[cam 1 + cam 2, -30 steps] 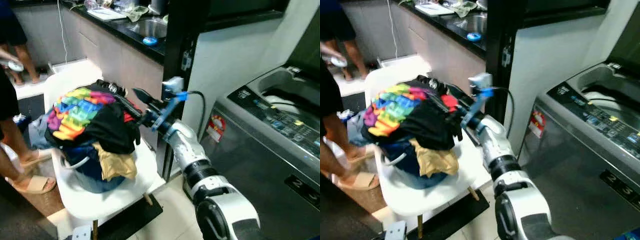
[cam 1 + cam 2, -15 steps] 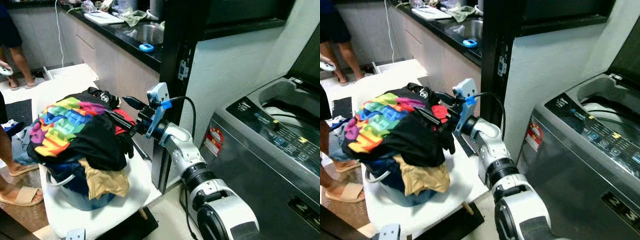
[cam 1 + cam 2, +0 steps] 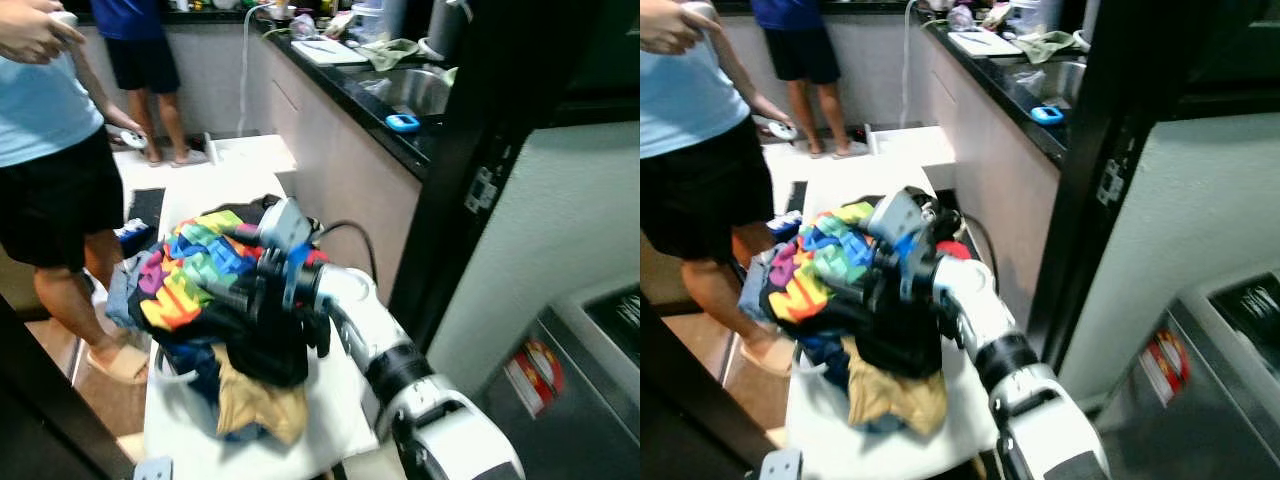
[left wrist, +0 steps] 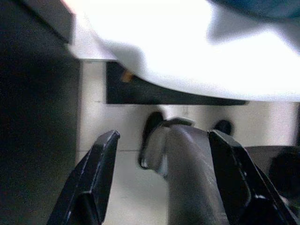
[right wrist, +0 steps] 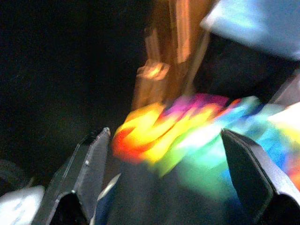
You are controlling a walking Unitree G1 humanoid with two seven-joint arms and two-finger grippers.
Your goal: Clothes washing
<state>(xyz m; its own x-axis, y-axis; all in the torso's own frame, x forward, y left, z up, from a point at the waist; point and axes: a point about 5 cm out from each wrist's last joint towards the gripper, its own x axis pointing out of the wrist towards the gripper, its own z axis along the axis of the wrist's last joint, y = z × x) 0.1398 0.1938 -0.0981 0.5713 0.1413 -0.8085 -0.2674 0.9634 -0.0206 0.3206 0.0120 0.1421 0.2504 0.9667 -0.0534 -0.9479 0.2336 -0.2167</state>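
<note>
Right claw [image 5: 161, 140], fingers spread apart, seemingly over crumpled rainbow-printed cloth [image 3: 185, 275] on soft laundry heap [image 3: 250, 350]

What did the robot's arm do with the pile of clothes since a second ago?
The right gripper pushed forward from beside the clothes pile until it sits over the rainbow shirt, fingers spread apart, nothing grabbed yet. The camera also swung toward the people, so the washing machine slid partly out of sight. The pile stayed heaped on the white chair. The left gripper hangs open.
</note>
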